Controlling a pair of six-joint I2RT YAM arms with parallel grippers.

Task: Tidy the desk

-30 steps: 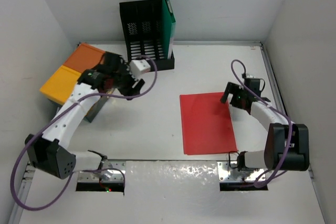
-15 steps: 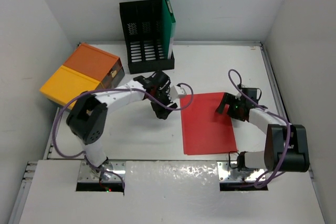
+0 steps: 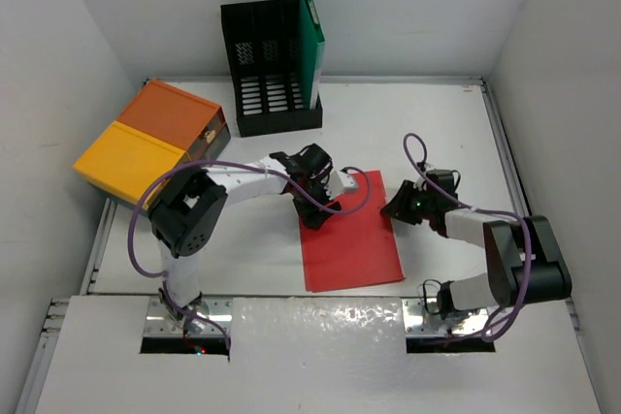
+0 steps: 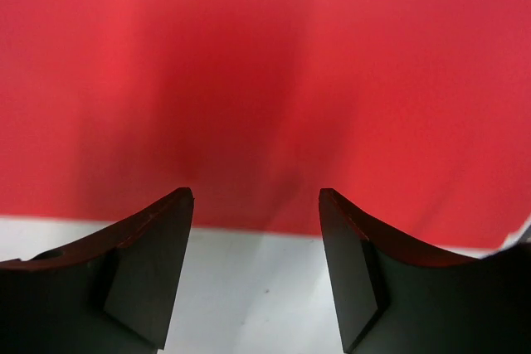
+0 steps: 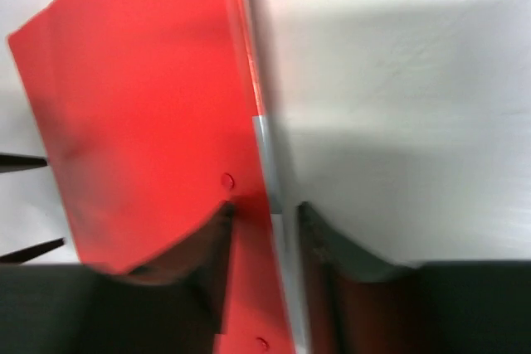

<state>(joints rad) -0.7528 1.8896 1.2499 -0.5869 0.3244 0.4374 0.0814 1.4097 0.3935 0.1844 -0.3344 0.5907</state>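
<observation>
From above, the big flat white surface (image 3: 446,133) fills the floor of a white-walled box, and everything rests on it. A thin flat red plastic folder (image 3: 354,244) lies near the middle, turned a little crooked. The left pincer (image 3: 320,208) is at the folder's left edge and the right pincer (image 3: 396,207) is at its right edge. A black mesh file rack (image 3: 262,60) stands at the back with a green folder (image 3: 313,41) upright in it. An orange and yellow box (image 3: 146,138) sits at the left. In the left wrist view, the left pincer's two dark fingers (image 4: 153,271) are wide apart and hold nothing, low over the white surface at the red folder's edge. In the right wrist view, the right pincer's fingers (image 5: 211,242) are close together, closing on the red folder's edge, with bare white surface to the right.
</observation>
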